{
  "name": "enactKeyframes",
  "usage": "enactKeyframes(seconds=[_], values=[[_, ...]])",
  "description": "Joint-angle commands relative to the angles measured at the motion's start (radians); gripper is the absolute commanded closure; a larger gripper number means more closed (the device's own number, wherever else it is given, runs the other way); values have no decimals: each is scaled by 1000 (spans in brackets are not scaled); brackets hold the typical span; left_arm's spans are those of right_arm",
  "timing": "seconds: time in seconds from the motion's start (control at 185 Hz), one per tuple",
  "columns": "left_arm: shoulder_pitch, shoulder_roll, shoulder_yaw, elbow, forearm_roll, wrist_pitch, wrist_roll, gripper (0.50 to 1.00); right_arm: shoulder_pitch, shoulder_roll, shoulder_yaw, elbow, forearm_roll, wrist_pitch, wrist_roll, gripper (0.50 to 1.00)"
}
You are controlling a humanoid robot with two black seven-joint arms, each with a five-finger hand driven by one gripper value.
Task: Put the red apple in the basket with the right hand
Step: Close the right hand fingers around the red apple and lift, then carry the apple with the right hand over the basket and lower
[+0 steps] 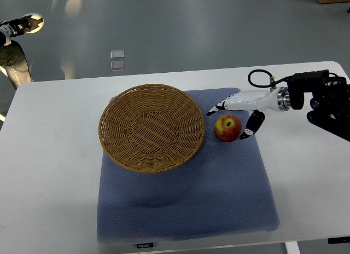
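Beside the basket (151,127), the right hand's (236,109) spread fingers straddle the apple (227,127), seemingly without gripping.

One cam, steep top-down over table (49,155)

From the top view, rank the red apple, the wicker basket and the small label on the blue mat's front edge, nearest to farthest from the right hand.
1. Red apple: just under the right hand, between its spread fingers.
2. Wicker basket: left of the apple, its rim close by.
3. Small label: on the blue mat's front edge, lower left, farthest.
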Motion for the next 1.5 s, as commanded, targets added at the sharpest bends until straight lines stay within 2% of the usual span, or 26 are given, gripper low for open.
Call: enactKeyframes(seconds=[0.0, 0.194, 0.221, 0.27, 0.275, 0.351, 0.415, 0.453, 0.577, 0.604, 0.652, 0.658, 0.701, 0.928, 1.494], values=[[0, 0, 0, 0, 0, 0, 0, 500, 0, 15, -30, -19, -1, -17, 0, 587], [0, 0, 0, 0, 0, -1, 0, 500, 0, 21, -42, -26, -1, -25, 0, 595], [0, 0, 0, 0, 0, 0, 0, 500, 0, 25, -42, -36, -1, -25, 0, 613], [0, 0, 0, 0, 0, 0, 0, 500, 0, 25, -42, -36, -1, -25, 0, 613], [0, 0, 0, 0, 0, 0, 0, 500, 0, 25, -41, -42, -1, -25, 0, 631], [0, 0, 0, 0, 0, 0, 0, 500, 1, 25, -41, -46, -1, -25, 0, 666], [0, 0, 0, 0, 0, -1, 0, 500, 3, 25, -41, -46, -1, -25, 0, 668], [0, 0, 0, 0, 0, 0, 0, 500, 3, 25, -41, -45, -1, -25, 0, 701], [0, 0, 0, 0, 0, -1, 0, 500, 1, 25, -42, -46, -1, -25, 0, 750], [0, 0, 0, 0, 0, 0, 0, 500, 1, 25, -44, -46, -1, -24, 0, 779], [0, 0, 0, 0, 0, 0, 0, 500, 1, 25, -44, -46, -1, -24, 0, 779], [0, 0, 0, 0, 0, 0, 0, 500, 3, 25, -44, -46, -1, -22, 0, 815], [0, 0, 0, 0, 0, -1, 0, 500, 3, 25, -44, -46, -1, -21, 0, 828], [0, 0, 0, 0, 0, -1, 0, 500, 15, 20, -39, -45, -1, -21, 0, 830], [0, 0, 0, 0, 0, 0, 0, 500, 211, 5, -35, -48, 2, -7, 0, 826]])
